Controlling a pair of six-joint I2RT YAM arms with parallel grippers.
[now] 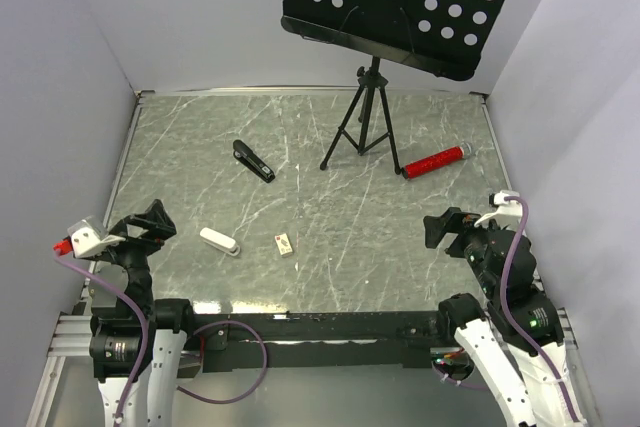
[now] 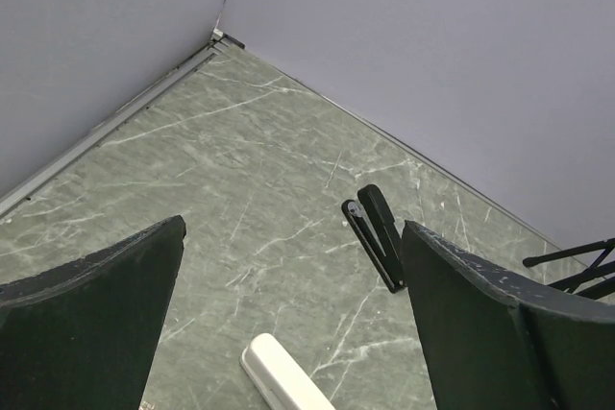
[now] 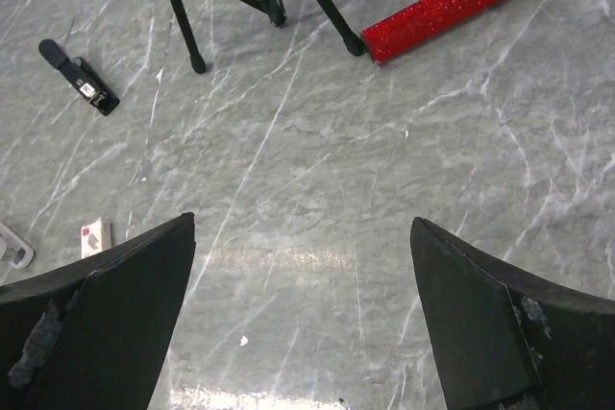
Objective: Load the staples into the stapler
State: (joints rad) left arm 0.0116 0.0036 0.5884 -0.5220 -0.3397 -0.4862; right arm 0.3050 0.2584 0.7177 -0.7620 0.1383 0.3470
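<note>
left tool (image 2: 293, 324) wide open, empty, right tool (image 3: 303, 314) wide open, empty

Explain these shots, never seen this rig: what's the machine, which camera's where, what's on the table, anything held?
Two robot arms bolted at the near edge of the table, each with a two-finger gripper. The top view looks from above and behind them; the other two come from wrist cameras, so the black wedges are the gripper's own fingers. On the table: a black stapler, a white object (perhaps another stapler), a tan-and-white box, a red tube, a music stand. The left gripper and right gripper are open, holding nothing. No staple strip is discernible.
</note>
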